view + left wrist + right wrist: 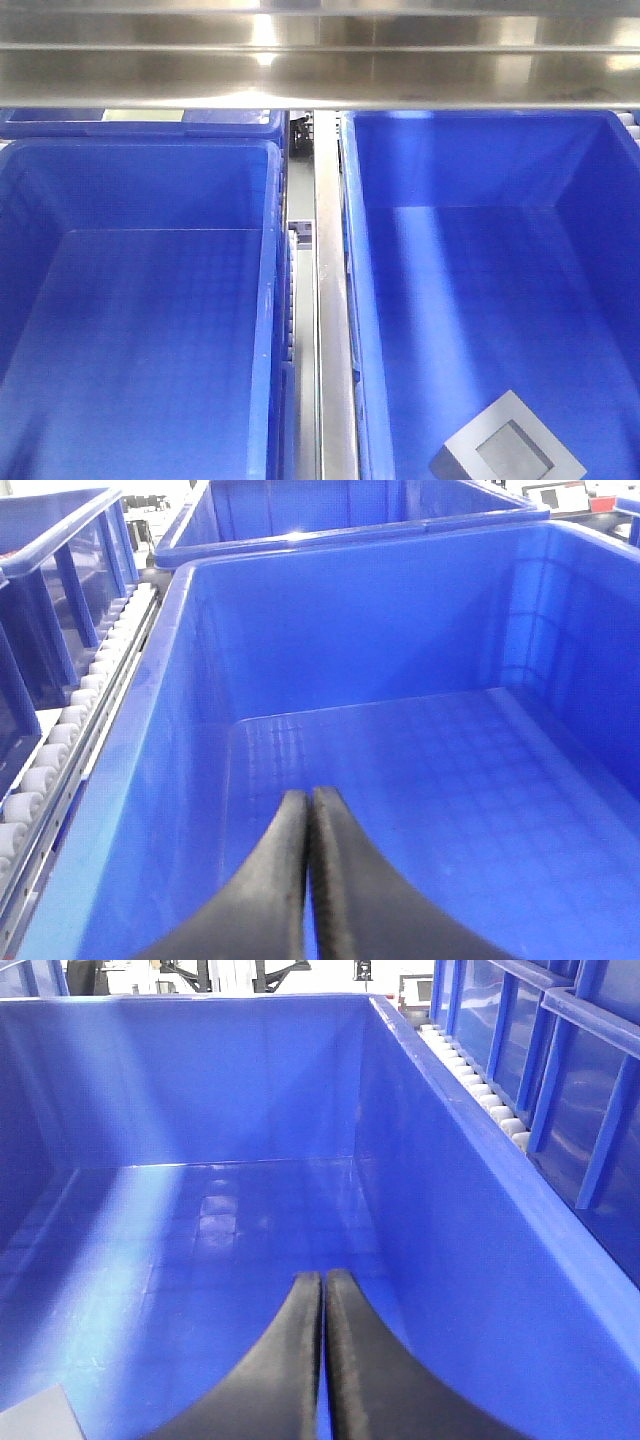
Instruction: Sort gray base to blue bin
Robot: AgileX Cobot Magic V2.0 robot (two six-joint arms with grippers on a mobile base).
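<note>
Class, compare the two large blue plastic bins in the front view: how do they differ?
The right blue plastic bin holds a matte gray cube-like base near its front edge; the left blue plastic bin shows only bare floor. Another blue crate sits behind the left bin only. Both share colour and gridded floors.

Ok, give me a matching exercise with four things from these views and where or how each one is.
Things:
1. gray base
2. left blue bin
3. left gripper
4. metal rail

States or places:
A. between the two bins
B. shut, holding nothing
C. on the floor of the right blue bin
D. nothing inside it

Pairs: 1-C, 2-D, 3-B, 4-A
</note>
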